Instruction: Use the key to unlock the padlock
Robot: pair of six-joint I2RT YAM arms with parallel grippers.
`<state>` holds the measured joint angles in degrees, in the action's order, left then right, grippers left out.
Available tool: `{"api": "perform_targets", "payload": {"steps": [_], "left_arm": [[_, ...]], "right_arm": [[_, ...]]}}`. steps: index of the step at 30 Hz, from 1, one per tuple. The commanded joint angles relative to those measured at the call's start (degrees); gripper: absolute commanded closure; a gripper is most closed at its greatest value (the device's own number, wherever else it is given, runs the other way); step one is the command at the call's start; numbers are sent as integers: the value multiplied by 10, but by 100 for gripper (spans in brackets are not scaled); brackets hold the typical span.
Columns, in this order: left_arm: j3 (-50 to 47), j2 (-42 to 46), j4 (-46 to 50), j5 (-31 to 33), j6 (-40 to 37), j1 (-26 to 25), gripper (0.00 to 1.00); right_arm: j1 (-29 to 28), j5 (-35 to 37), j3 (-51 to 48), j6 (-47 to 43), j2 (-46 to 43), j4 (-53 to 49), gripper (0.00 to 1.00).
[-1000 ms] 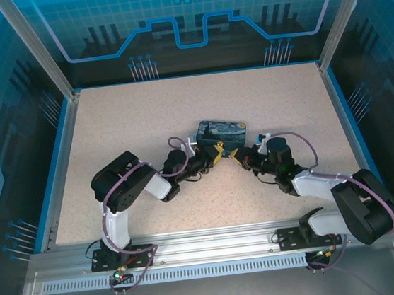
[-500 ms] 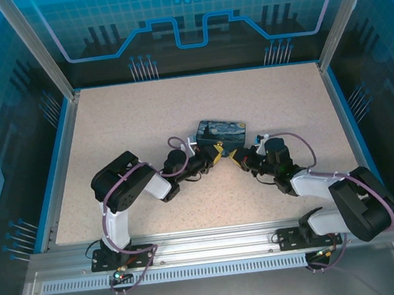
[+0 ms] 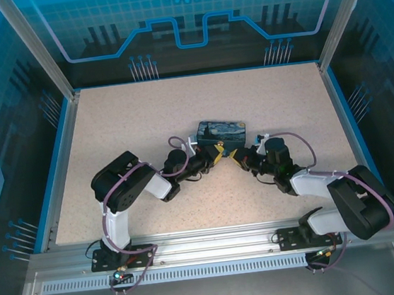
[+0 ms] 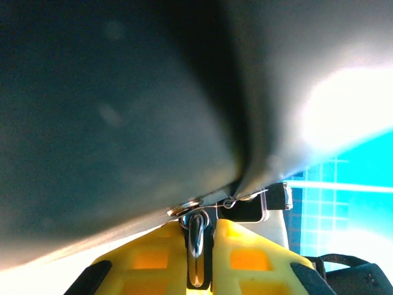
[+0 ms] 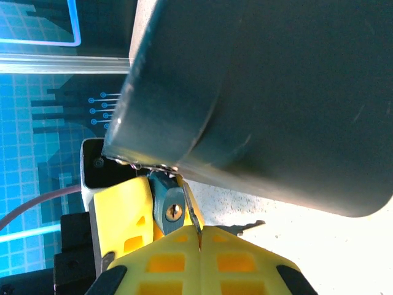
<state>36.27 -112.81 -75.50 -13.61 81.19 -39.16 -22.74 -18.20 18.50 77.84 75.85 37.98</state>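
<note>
Left fingers (image 4: 153, 258) are clenched on a thin silvery loop (image 4: 196, 236) wedged in the slot between the two yellow tips. It looks like the shackle of the padlock to me, and its top end meets a small metal ring (image 4: 186, 209) right at the bottom edge of the box (image 4: 123, 110).

Right fingers (image 5: 245, 261) are pressed flat together, and a thin metal strip (image 5: 191, 216) runs down into the seam between them. It's edge-on, so I honestly can't tell if that's the key.

From the right wrist you get a good look at the padlock (image 5: 161, 196): small bluish body with a brassy keyhole (image 5: 174, 212) facing the camera. It hangs just under the lower corner of the dark box (image 5: 276, 92). One yellow finger of the left arm (image 5: 123, 203) is hard against its left side, and the strip sits just beside the keyhole on the right.

From overhead, the left fingers (image 3: 217, 152) and right fingers (image 3: 235, 156) come in from either side and nearly meet tip to tip at the near edge of the box with the swirly blue-and-yellow painted lid (image 3: 222, 132). That's around the middle of the speckled worktop (image 3: 144, 118). The padlock is too tiny to make out from up there.
</note>
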Motion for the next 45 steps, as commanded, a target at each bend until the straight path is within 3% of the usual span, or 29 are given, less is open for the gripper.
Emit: {"api": "perform_targets", "payload": {"steps": [1, 15, 29, 45], "left_arm": [[16, 22, -47, -12, 9, -4, 100], [21, 18, -47, -13, 17, -3, 100], [25, 14, -47, -18, 24, -2, 100], [27, 15, -47, -31, 25, -2, 100]], "right_arm": [[16, -20, 9, -21, 7, 36, 100], [22, -64, 14, -36, 11, 48, 100], [28, -90, -26, -90, -65, -27, 100], [51, -111, -32, -96, -67, -38, 100]]}}
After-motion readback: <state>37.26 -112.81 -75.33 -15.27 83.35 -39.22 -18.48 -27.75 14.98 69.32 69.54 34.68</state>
